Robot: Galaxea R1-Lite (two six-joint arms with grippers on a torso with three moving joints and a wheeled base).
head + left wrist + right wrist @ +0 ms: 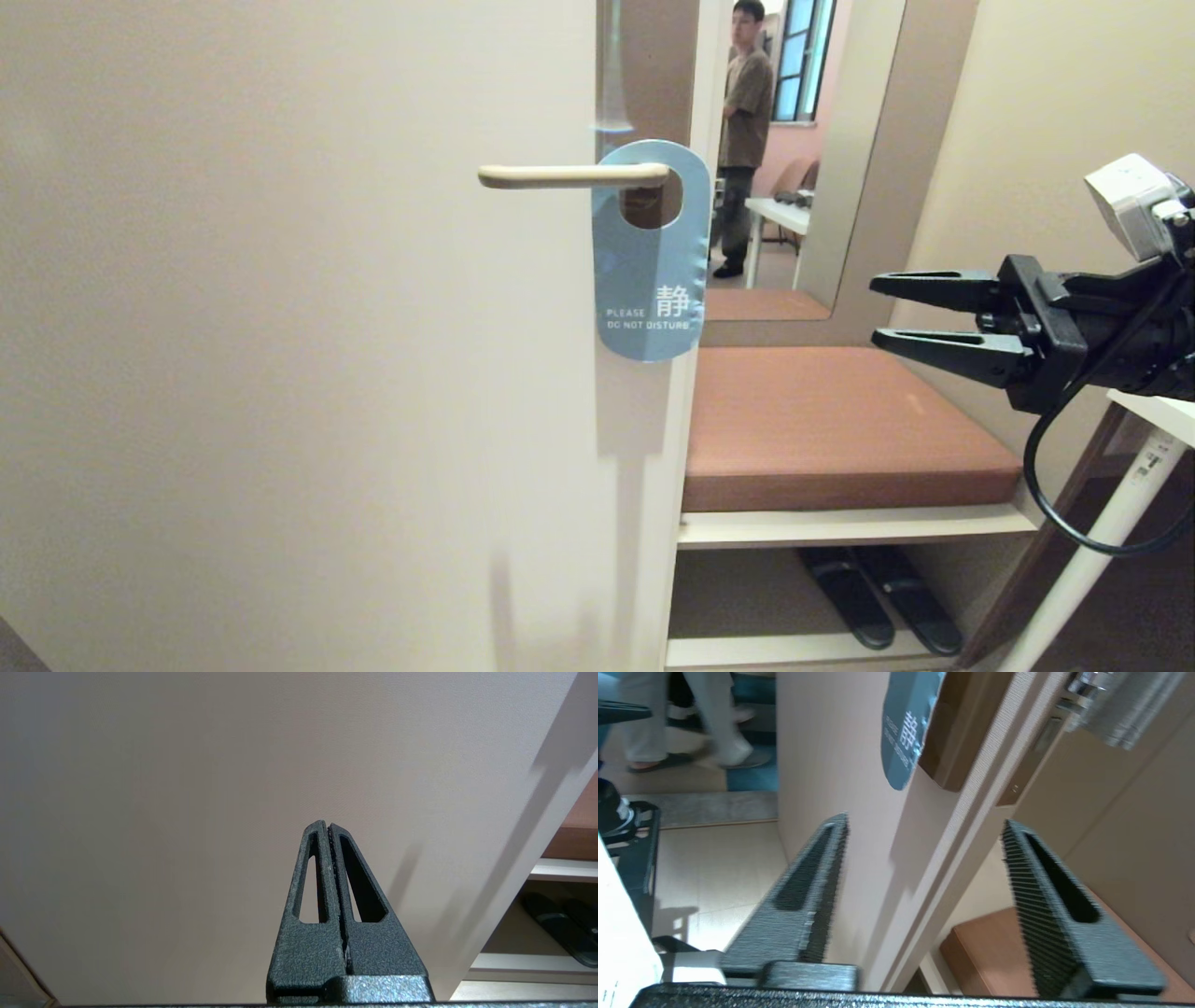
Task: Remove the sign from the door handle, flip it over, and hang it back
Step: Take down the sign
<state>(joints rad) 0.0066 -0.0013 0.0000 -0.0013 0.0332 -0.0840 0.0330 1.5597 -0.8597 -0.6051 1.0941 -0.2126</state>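
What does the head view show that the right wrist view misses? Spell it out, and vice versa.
Head view only: the cream door handle running through the hole of the sign, a person in the mirror, slippers under the bench, and the right gripper seen from the side, off to the right of the sign.

Right wrist view only: the door's edge with its latch plate, and someone's legs on the far floor.

Both: the blue side of the sign, the door, the brown bench cushion, and the right gripper open and empty.
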